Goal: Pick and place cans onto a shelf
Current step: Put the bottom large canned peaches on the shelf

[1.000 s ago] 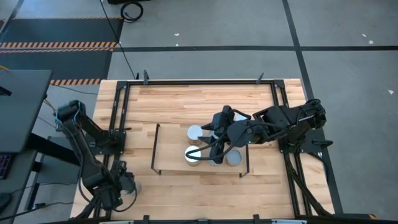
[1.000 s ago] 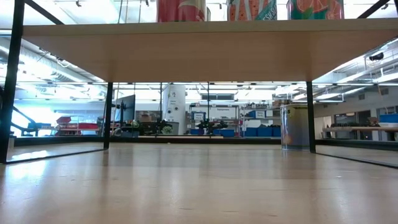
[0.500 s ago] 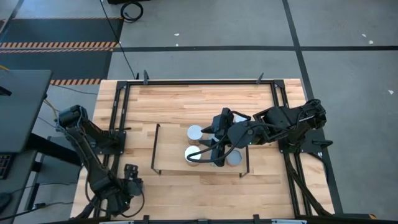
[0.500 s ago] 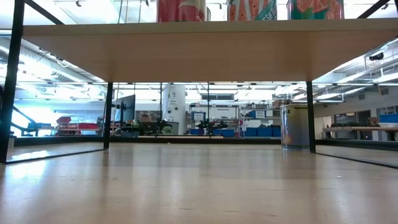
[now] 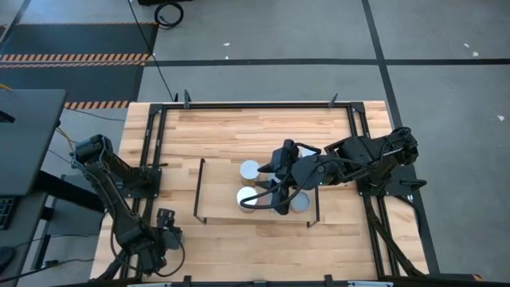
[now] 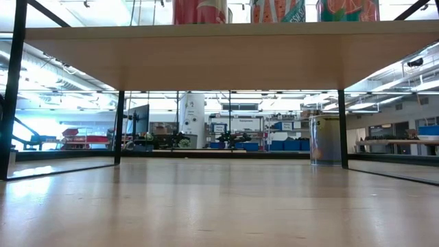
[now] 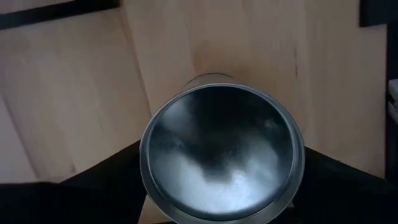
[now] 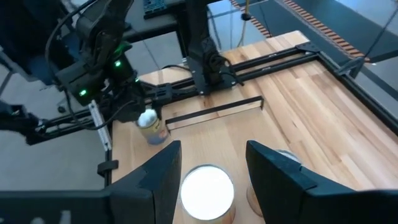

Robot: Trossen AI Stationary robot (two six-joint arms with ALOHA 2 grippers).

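Observation:
My left gripper (image 5: 163,233) is near the table's near-left corner, shut on a tin can with a silvery lid (image 7: 221,152). The can also shows in the right wrist view (image 8: 149,126), with an orange-brown side. My right gripper (image 5: 275,191) is open above the shelf (image 5: 219,195). Its fingers are well above a can (image 8: 207,190) that stands on the board, and do not visibly touch it. At least four more cans (image 5: 250,169) (image 5: 300,202) stand on the shelf. The low view shows the shelf's underside (image 6: 219,48) with three cans' lower parts on top of it. My left gripper pinches the can between its two fingers, one on each side of the wall just below the lid's rim (image 7: 148,163). The fingers (image 7: 112,177) come from above, pointing down. The can is upright; whether its base is on the table, I cannot tell.
Black rails (image 5: 255,105) frame the wooden tabletop. The shelf's thin black end frames (image 5: 199,191) stand at its short ends. In the low view a silvery cylinder (image 6: 324,139) stands on the table by a shelf leg. Bare board lies on the shelf's left half.
My left gripper has shifted a little toward the table's right edge, to the can, and its arm has changed posture. My right gripper has stayed over the shelf.

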